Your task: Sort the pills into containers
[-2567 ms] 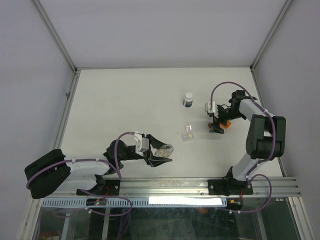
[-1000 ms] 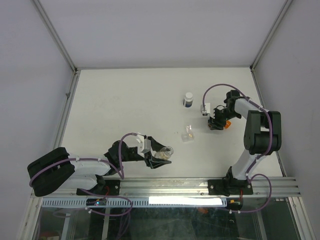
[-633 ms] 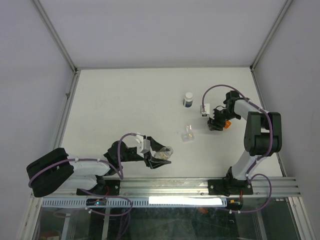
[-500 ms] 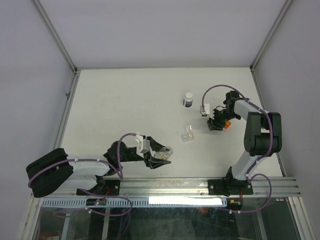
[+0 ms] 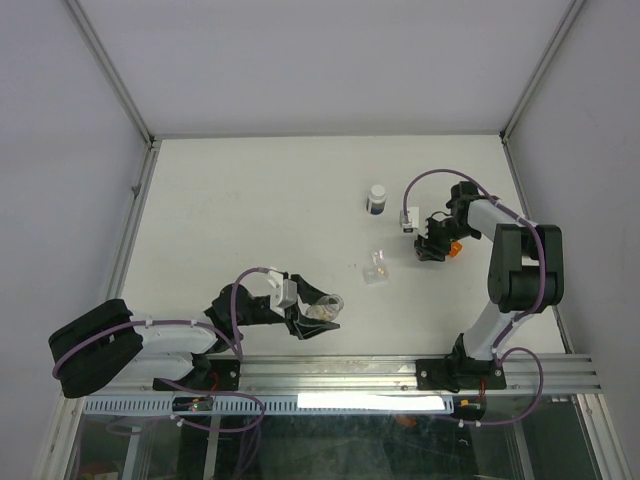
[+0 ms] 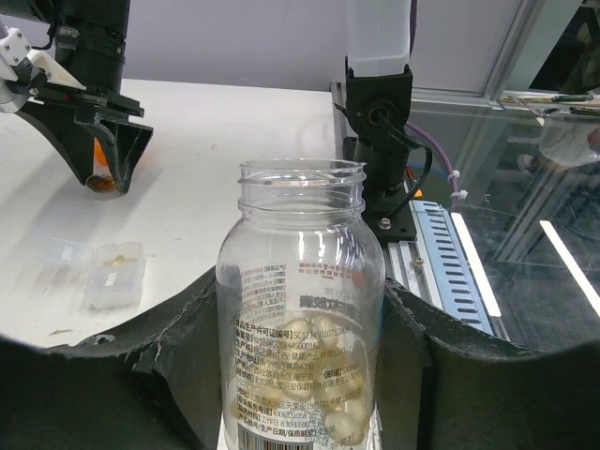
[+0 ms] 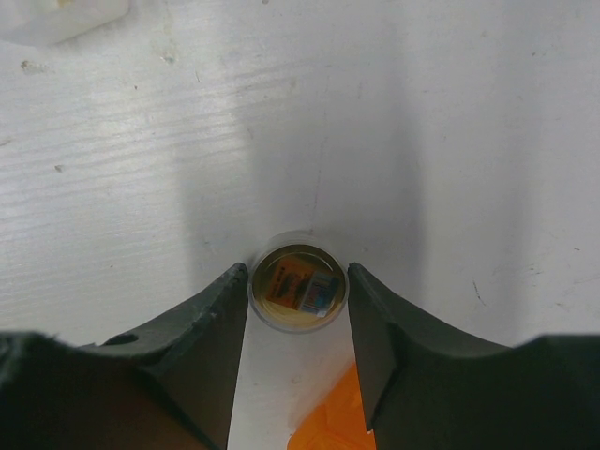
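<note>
Overhead, white table (image 5: 250,200), grey walls (image 5: 300,60); left tool (image 5: 318,318) grips bottle (image 6: 300,309), right tool (image 5: 431,254) clasps vial (image 7: 298,288).

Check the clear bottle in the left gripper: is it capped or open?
Open. The bottle stands upright with a bare threaded neck and no cap on it; pale pills lie in its lower part.

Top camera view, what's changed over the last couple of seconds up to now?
The right gripper turned slightly and partly closed; its fingers now sit against both sides of the tan vial. The left gripper, shut on the open pill bottle, drew slightly back toward its base. The two-cell box and the white-capped bottle stayed put.
</note>
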Motion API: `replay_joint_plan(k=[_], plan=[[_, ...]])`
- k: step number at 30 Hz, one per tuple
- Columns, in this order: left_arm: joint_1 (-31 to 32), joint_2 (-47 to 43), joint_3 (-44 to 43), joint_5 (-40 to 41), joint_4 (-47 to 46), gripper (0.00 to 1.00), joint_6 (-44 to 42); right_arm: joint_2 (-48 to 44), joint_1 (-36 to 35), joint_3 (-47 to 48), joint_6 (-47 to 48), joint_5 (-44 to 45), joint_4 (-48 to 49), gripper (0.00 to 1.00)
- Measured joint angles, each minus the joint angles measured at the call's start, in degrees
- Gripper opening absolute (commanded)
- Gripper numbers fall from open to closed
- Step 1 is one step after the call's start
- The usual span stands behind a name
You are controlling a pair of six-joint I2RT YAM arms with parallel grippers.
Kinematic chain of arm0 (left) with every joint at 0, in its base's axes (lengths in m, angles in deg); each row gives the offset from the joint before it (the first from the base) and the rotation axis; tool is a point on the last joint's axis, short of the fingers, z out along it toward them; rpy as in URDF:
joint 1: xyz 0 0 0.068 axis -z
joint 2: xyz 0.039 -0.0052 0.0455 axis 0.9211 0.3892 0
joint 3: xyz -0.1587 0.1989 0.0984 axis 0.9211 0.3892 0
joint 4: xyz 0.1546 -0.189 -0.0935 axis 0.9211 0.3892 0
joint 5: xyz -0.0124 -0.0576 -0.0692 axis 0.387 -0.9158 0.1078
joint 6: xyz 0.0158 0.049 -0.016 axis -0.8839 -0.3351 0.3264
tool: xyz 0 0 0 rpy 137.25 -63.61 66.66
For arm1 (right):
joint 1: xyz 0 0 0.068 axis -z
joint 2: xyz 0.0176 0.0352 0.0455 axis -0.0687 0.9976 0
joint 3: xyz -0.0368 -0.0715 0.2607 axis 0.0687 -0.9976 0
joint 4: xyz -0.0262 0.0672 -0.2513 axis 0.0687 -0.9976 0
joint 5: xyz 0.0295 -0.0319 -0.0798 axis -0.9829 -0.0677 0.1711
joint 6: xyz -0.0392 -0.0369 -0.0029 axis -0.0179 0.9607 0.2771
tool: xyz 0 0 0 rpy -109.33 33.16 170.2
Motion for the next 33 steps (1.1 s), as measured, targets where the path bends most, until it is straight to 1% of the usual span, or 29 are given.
replay_joint_plan(k=[4,6,12,16,19,22,25,29,33], plan=[[0.0,0.0,0.3,0.0,0.0,0.0,0.1,0.0,0.0,0.0,-0.2,0.2,0.0,0.47],[0.0,0.0,0.3,0.0,0.0,0.0,0.2,0.0,0.0,0.0,-0.4,0.3,0.0,0.44],[0.0,0.0,0.4,0.0,0.0,0.0,0.4,-0.3,0.0,0.0,-1.0,0.7,-0.1,0.23],[0.0,0.0,0.4,0.0,0.2,0.0,0.4,-1.4,-0.2,0.0,-2.0,0.2,-1.8,0.14],[0.0,0.0,0.4,0.0,0.8,0.0,0.3,-4.5,-0.2,0.0,-3.7,-2.3,-4.1,0.06],[0.0,0.0,0.3,-0.1,1.5,0.0,0.3,-8.3,-1.1,1.1,-8.0,-5.2,-7.6,0.03],[-0.4,0.3,-0.1,-0.3,2.1,0.0,0.3,-11.1,-3.2,3.4,-12.8,-8.0,-10.2,0.03],[-0.4,0.9,-1.5,-0.5,2.7,0.0,0.3,-15.6,-7.9,6.6,-20.1,-12.9,-13.5,0.05],[-0.8,1.0,-3.8,-1.7,4.7,0.0,0.3,-20.3,-13.1,10.3,-26.1,-19.6,-15.9,0.06]])
